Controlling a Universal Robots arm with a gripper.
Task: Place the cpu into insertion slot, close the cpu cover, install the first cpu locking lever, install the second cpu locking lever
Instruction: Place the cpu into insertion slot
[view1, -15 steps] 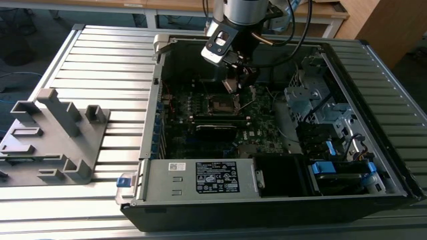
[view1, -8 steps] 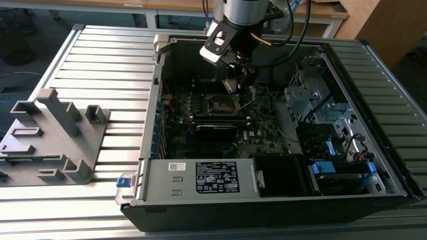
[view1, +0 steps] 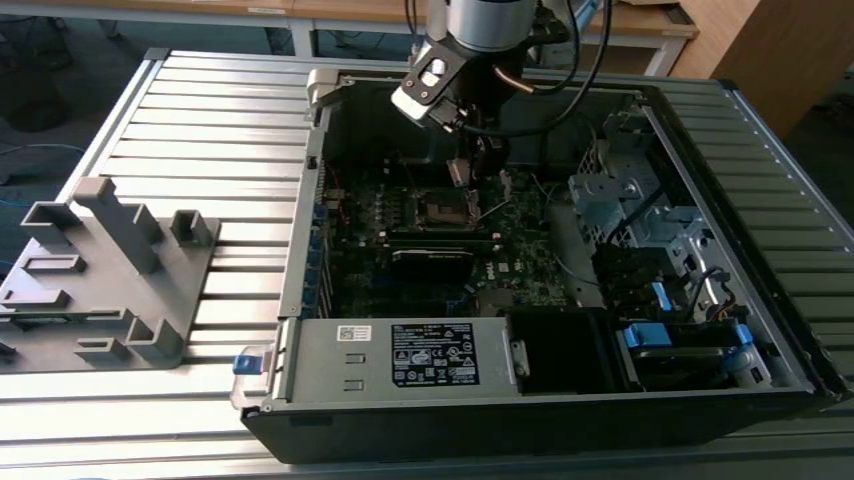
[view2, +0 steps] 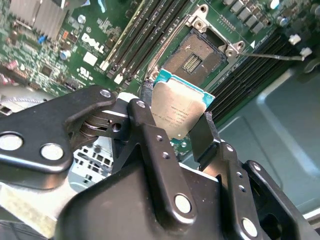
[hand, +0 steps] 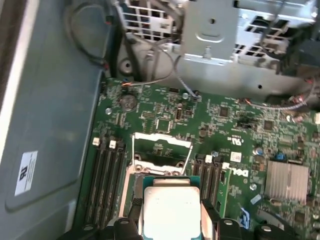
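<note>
Memory slots (view2: 145, 30) flank the bare insertion slot (view2: 195, 60) near the motherboard's (view2: 75, 55) middle. The gripper (view2: 172, 117) clamps the cpu (view2: 180, 100) just above it: dull silver top, teal rim.

You see the gripper (view2: 175, 127) with its black fingers (view2: 145, 125) clamped on the cpu (view2: 181, 105), held tilted and clear of the uncovered insertion slot (view2: 194, 59) on the green motherboard (view2: 80, 55), a thin metal lever (view2: 270, 56) jutting out beside it

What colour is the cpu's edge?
The cpu has a teal edge round a silver-grey top, clearest in the second wrist view.
</note>
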